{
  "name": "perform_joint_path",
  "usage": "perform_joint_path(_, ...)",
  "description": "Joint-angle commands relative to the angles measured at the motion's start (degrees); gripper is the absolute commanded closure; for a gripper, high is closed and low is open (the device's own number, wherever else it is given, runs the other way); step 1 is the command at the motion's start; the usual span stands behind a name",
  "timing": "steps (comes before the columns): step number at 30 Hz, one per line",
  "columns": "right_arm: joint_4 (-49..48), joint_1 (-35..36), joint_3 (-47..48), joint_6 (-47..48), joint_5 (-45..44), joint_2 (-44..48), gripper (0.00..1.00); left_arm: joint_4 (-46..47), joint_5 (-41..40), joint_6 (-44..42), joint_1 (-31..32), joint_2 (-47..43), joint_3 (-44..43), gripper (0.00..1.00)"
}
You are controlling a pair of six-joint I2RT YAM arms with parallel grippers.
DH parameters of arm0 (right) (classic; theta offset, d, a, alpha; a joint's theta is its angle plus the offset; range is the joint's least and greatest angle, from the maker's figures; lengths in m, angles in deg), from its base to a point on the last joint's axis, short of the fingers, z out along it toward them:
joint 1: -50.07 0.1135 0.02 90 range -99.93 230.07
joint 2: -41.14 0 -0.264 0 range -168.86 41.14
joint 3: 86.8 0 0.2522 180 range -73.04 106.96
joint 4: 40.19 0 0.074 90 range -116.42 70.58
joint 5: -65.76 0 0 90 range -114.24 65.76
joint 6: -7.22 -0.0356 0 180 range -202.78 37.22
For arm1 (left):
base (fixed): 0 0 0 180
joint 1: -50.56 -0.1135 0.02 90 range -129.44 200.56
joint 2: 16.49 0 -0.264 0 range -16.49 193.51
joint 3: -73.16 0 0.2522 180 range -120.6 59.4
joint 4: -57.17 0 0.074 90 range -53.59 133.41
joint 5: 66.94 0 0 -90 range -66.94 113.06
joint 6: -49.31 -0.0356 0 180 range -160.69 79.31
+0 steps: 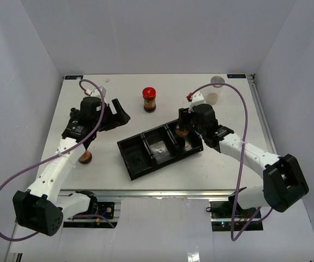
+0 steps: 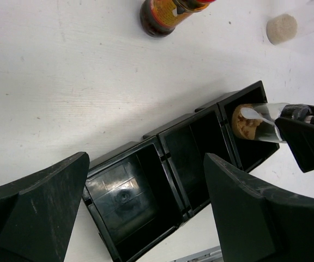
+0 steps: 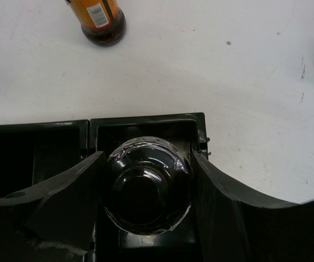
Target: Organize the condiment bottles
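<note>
The tray (image 1: 126, 158) lay askew at the middle of the worktop (image 1: 222, 170), one end towards the far right corner. The right gripper (image 3: 147, 164) was closed on a shaker (image 2: 255, 121), its fingers clamped around the black cap. It held the shaker tilted in the tray's end compartment on that far right side, brown-filled base lowest. Whether the base touched the compartment floor could not be told. The left gripper (image 1: 120, 115) hovered above bare worktop between the tray and the far left corner, its jaws spread wide with nothing between them. A red jar (image 1: 149, 100) stood upright near the middle of the far edge, well apart from the tray. A silver-lidded jar (image 1: 213, 98) with cream contents stood near the far right corner. A brown jar (image 1: 84, 158) sat near the left edge, partly hidden under the left arm.
</note>
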Motion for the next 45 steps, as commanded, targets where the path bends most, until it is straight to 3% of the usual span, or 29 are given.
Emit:
perform_joint_path(1, -10.4, 0.5, 0.0, 1.0, 0.4, -1.5, 0.92, -0.3, -3.2, 0.5, -1.5, -0.6, -2.1, 0.03)
perform_joint_path(10, -11.5, 0.6, 1.5, 1.4, 0.1, -7.6, 0.88, -2.8, -7.8, 1.3, -9.3, 2.3, -4.1, 0.04)
perform_joint_path(14, -12.9, 0.8, 0.0, 1.4, -0.5, -7.8, 0.81, -2.6, -7.8, 1.6, -13.4, 3.2, -3.8, 0.05)
perform_joint_path(20, -13.9, 1.3, -1.5, 2.7, -1.5, -7.4, 0.42, 0.1, -4.7, 1.1, -22.5, 5.0, -1.6, 0.06)
perform_joint_path(25, -15.4, 1.4, -3.0, 3.6, -2.4, -6.9, 0.32, 2.3, -1.6, 0.5, -28.5, 7.0, -0.5, 0.07)
perform_joint_path(34, -15.3, 1.6, -3.3, 3.9, -3.2, -7.9, 0.07, 4.8, 0.9, -0.3, -31.0, 10.5, -0.5, 0.06)
perform_joint_path(38, -14.7, 1.7, -3.0, 3.9, -3.7, -6.9, 0.02, 4.0, -2.3, -1.4, -31.4, 12.1, -2.7, 0.03)
perform_joint_path(45, -11.4, 1.6, -2.2, 4.2, -4.2, -0.1, 0.09, 2.5, -7.1, -3.2, -32.1, 17.2, -6.5, 0.02)
